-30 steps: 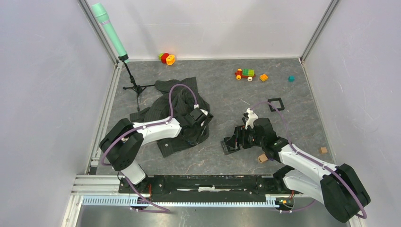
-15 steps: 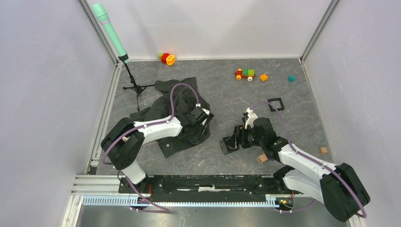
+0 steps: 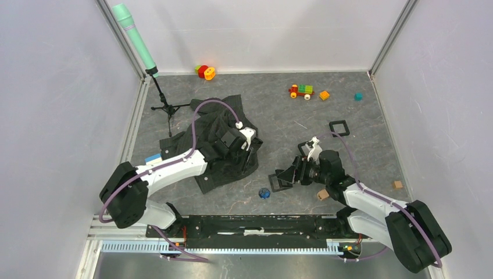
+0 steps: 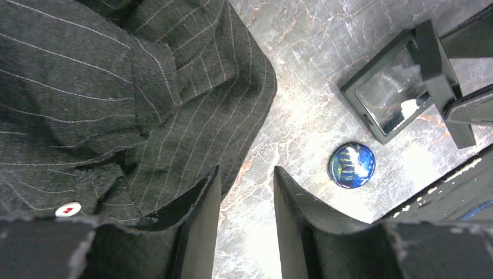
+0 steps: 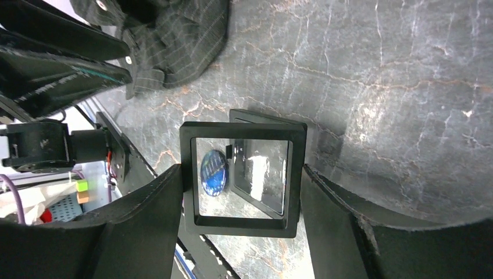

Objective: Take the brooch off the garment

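1. Far left: a mint-green tube rises from a black tripod stand at the left edge of the grey marbled tabletop.
2. Left of centre: the garment, a dark pinstriped shirt, lies crumpled. My left wrist camera catches a white button with a small red tag on it, its mark too small for me to read.
3. My left pincer hangs over the shirt's right hem, its jaws a modest way apart with nothing between them. Only bare tabletop shows in the gap.
4. The brooch, a glossy round dark-blue disc with pale streaks, lies flat on the bare tabletop. It is off the garment, just to its right and near the front edge. It sits beyond the left pincer's right finger and touches neither finger. I cannot make out any lettering on its face.
5. My right pincer is clamped on a black square frame, one finger against each side. The frame stands on edge just right of the brooch, and the blue disc shows through its clear window.
6. Further right: a second black frame lies flat. A toy train, an orange block and a teal cube line the back. Two wooden blocks rest near my right arm.
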Controlling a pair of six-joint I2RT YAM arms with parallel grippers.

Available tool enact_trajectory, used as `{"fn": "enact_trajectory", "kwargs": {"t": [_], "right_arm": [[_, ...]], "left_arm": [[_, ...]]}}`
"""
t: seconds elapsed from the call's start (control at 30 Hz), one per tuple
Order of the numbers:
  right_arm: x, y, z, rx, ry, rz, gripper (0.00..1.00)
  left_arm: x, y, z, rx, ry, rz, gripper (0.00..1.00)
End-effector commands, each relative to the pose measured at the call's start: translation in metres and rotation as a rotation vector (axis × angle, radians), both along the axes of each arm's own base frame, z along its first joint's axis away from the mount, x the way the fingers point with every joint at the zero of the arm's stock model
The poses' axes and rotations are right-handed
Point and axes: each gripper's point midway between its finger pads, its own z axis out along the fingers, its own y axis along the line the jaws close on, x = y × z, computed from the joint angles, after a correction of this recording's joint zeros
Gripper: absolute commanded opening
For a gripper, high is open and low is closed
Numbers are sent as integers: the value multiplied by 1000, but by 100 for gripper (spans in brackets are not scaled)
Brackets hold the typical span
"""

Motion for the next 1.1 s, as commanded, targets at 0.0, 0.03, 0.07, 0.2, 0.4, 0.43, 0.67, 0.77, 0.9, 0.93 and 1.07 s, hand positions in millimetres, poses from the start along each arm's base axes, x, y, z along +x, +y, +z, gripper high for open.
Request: {"fn": "enact_trajectory", "kwargs": {"t": [0.0,0.03,0.07,0.2,0.4,0.43,0.67,0.77,0.9,0.93,1.07], "right_arm": [[14,6,24,73,-71,-7,64],[15,5,23,62,-72,-14,65],[17,3,23,47,-74,-20,65],[23,-7,21,-6,-85,-40,66],[26,-19,21,-32,-95,-48,66],[26,-20,21,-35,-94,-48,66],[26,-29,19,-48,-99,-64,66],[25,-30,20,-45,-102,-63,66],[25,-30,20,-39,-102,-61,66],[24,-30,20,-37,-100,-59,66],[25,-31,21,-37,-103,-61,66]], "left_arm": [[-6,-14,-1,-59,22,-52,47],[-9,-17,-3,-72,31,-67,48],[-14,-20,-5,-79,40,-89,51],[-35,-28,-15,-28,25,-157,62],[-67,-47,-18,18,-45,-292,91],[-70,-50,-18,17,-50,-317,92],[-69,-63,-27,109,-79,-392,80],[-73,-70,-34,148,-83,-422,84],[-79,-79,-36,147,-78,-453,84],[-79,-81,-35,140,-77,-456,84],[-80,-84,-37,137,-68,-465,82]]}}
